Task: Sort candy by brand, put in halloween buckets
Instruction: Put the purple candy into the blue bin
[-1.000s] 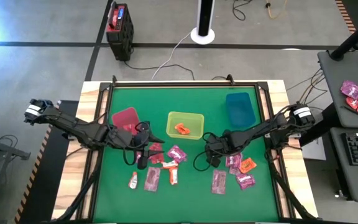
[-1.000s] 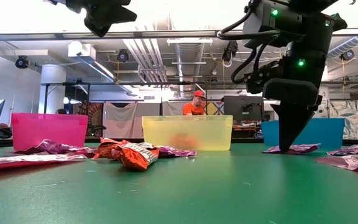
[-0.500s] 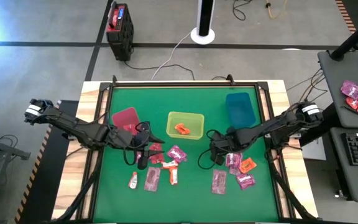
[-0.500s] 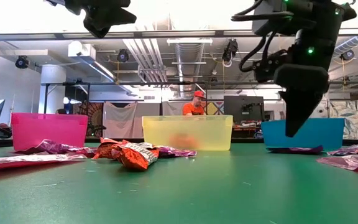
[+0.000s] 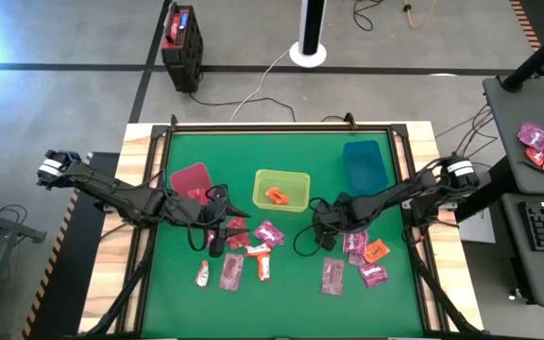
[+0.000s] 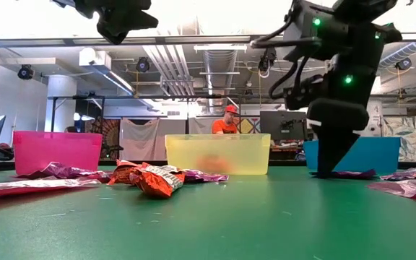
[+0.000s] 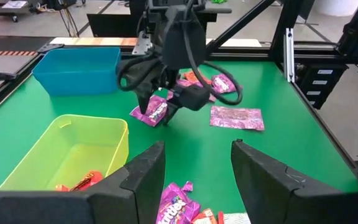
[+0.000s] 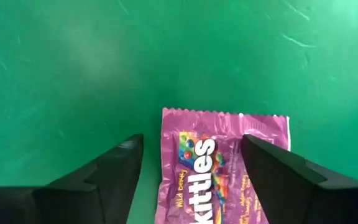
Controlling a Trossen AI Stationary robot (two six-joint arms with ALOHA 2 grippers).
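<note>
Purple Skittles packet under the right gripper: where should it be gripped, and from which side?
From straight above, I'd say. The Skittles packet lies flat on the green mat, so no edge stands up to pinch. The right gripper, open, has one finger left of it and the other over it; closing across the packet's narrow width looks best.

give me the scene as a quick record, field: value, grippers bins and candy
right gripper: open, low over a magenta Skittles packet lying flat on the green mat
left gripper: open, raised above the candy cluster near the red bin
yellow-green bin: one orange packet inside
teal bin: no candy visible
red bin contents: a red packet visible
loose candy: two groups, one by each gripper
</note>
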